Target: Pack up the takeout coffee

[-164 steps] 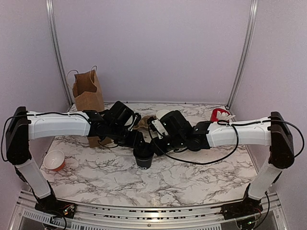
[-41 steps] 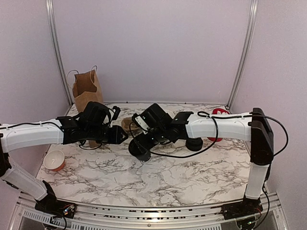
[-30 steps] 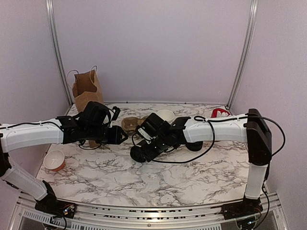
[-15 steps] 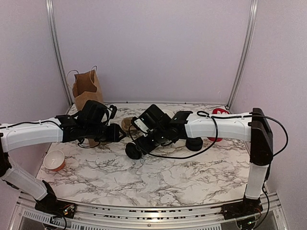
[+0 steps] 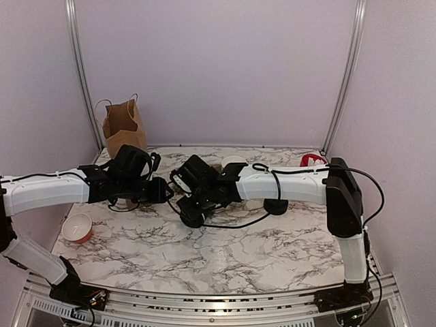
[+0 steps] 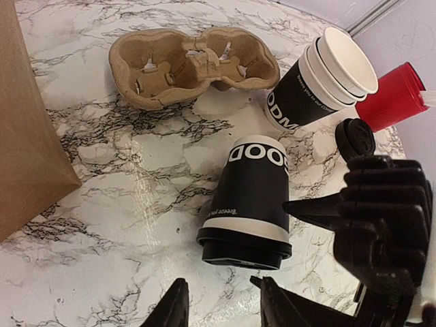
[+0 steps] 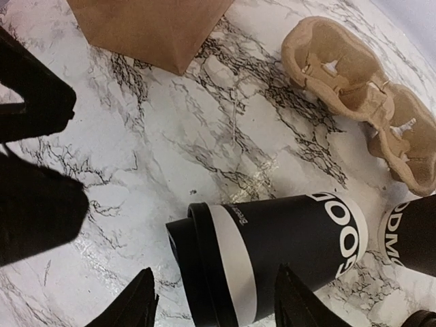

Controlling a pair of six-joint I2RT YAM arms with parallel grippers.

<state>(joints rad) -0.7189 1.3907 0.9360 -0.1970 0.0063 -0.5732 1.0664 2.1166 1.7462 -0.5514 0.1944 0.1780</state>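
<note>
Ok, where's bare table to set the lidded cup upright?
Bare marble runs along the near table edge, below both arms. Another patch lies between the bag and the tipped lidded cup. The back is crowded: carrier, cup stack, red cup.

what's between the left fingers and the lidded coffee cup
Nothing visible. The takeout coffee lies on its side, lid end toward the left gripper, with only bare marble between them. The right gripper straddles it.

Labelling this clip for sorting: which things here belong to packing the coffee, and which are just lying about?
Job:
lidded black cup, on its side
cardboard cup carrier
brown paper bag
right claw

Lying about:
stack of lidless cups
red cup
spare black lid
small orange bowl
</note>
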